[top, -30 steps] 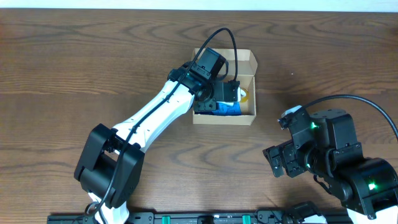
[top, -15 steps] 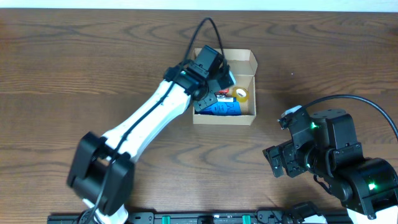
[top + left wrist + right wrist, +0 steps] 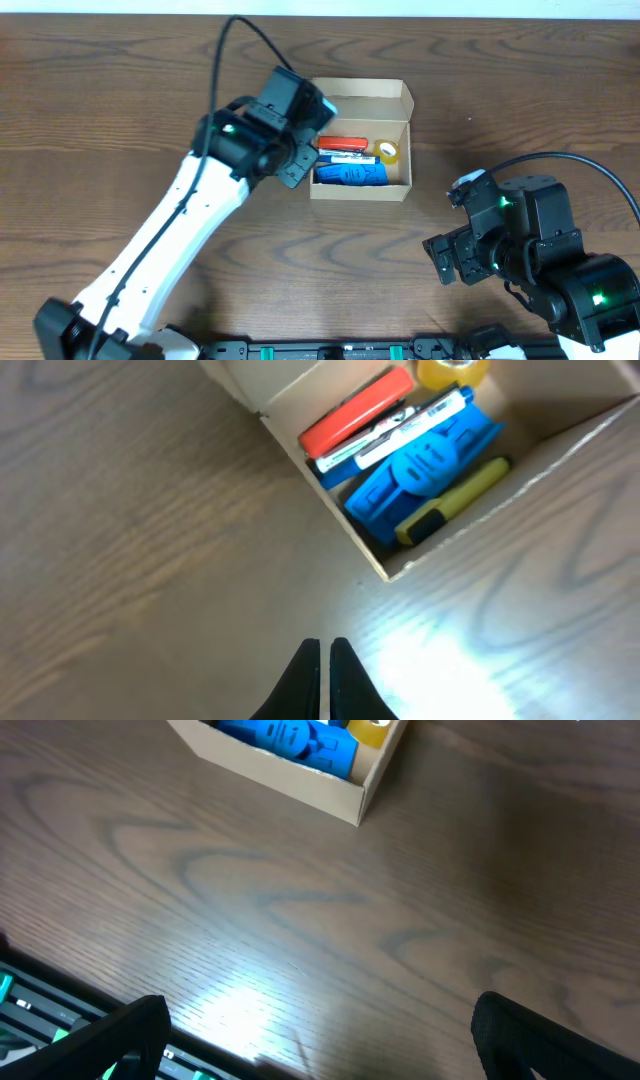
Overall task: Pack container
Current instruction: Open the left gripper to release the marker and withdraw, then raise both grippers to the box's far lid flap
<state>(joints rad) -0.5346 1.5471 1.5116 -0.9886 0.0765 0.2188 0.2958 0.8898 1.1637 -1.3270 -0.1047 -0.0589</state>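
Observation:
The container is a tan cardboard box at the table's middle, its flap lid folded back. Inside lie a red item, a blue tool and a yellow tape roll. My left gripper hangs just left of the box, shut and empty. In the left wrist view its fingertips meet over bare wood, below the container, where the blue tool and a yellow pen show. My right gripper stands wide open, empty, near the front right, short of the container.
The right arm's black body fills the front right corner. A black rail runs along the table's front edge. Dark wood tabletop surrounds the box.
My left gripper has pulled out of the box to the left and closed with nothing in it. The right arm has not moved.

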